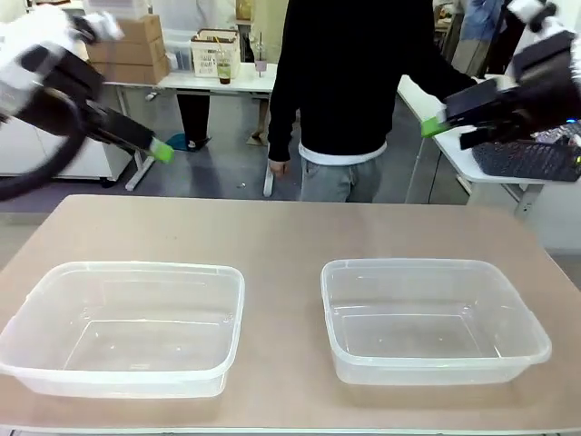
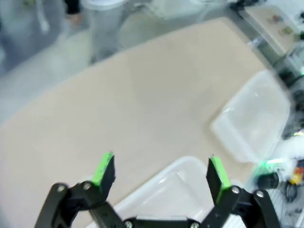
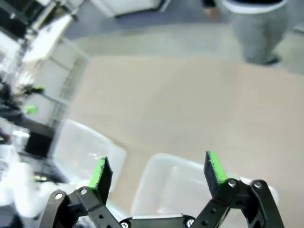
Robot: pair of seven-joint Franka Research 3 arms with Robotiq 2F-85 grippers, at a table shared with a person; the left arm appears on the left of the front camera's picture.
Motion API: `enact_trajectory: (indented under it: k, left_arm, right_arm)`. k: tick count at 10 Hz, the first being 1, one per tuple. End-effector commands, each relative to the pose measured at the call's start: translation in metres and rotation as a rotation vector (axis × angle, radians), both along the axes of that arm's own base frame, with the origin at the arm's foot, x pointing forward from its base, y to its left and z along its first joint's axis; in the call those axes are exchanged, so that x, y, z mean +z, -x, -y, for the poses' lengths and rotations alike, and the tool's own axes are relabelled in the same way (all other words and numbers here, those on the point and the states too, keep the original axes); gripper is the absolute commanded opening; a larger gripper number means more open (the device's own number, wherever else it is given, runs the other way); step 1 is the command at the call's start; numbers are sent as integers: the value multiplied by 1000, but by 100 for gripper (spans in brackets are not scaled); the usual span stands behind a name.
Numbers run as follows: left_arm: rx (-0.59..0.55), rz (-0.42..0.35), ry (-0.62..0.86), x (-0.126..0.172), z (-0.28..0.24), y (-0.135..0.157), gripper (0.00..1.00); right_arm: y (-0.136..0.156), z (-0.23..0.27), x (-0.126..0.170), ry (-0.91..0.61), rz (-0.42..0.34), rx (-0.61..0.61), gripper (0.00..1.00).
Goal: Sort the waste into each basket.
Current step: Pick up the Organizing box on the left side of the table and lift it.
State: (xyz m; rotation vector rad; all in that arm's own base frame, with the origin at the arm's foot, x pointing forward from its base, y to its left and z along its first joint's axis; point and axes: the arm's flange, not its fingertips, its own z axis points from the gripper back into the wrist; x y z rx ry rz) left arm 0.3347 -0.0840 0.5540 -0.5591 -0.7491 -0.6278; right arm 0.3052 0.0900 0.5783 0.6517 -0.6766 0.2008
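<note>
— Which step are you on?

— The very start, I judge. My left fingers (image 2: 105, 171) stand wide and hold nothing, and my right fingers (image 3: 213, 168) are the same. Both are raised above the surface (image 1: 290, 227).

— Where are the baskets?

— The right basket (image 1: 408, 265) sits on the near half of the surface. The left basket (image 1: 127, 272) lies to its left, level with it and apart from it. No can or bottle lies in either.

— So what does the next move call for?

— A piece of waste to take. I would keep the fingers spread and wait for something to be set down beyond the right basket, or handed across. Then I must tell can from bottle before I choose a basket.

— Who is past it?

— A person (image 1: 345, 82) stands at the far edge beyond the right basket, one hand (image 1: 279, 170) hanging free. A dark lattice basket (image 1: 526, 162) rests on a side table farther back, to its right.

— Any writing?

— None on the baskets. The cardboard boxes (image 1: 132, 50), far behind and to its left, are too small to read.
</note>
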Motion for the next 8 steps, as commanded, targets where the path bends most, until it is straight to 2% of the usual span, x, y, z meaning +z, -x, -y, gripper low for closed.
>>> enact_trajectory:
  k: [1,2,3,4,5,8]
  left_arm:
    - [-108,-99,510,-34,-62,47,100]
    - [-95,-87,602,-40,-70,51,100]
    - [-33,-63,614,-47,-75,54,100]
    - [73,-86,522,-54,-72,50,100]
    - [-62,-46,502,14,-90,11,100]
    - [-62,-46,502,14,-90,11,100]
  right_arm:
    - [37,50,-57,-655,-237,-172,100]
    - [36,60,-67,-713,-272,-199,100]
    - [35,64,-77,-707,-262,-229,100]
    - [34,65,-80,-655,-231,-252,100]
    - [-9,74,-8,-477,-206,-90,100]
    - [-9,74,-8,-477,-206,-90,100]
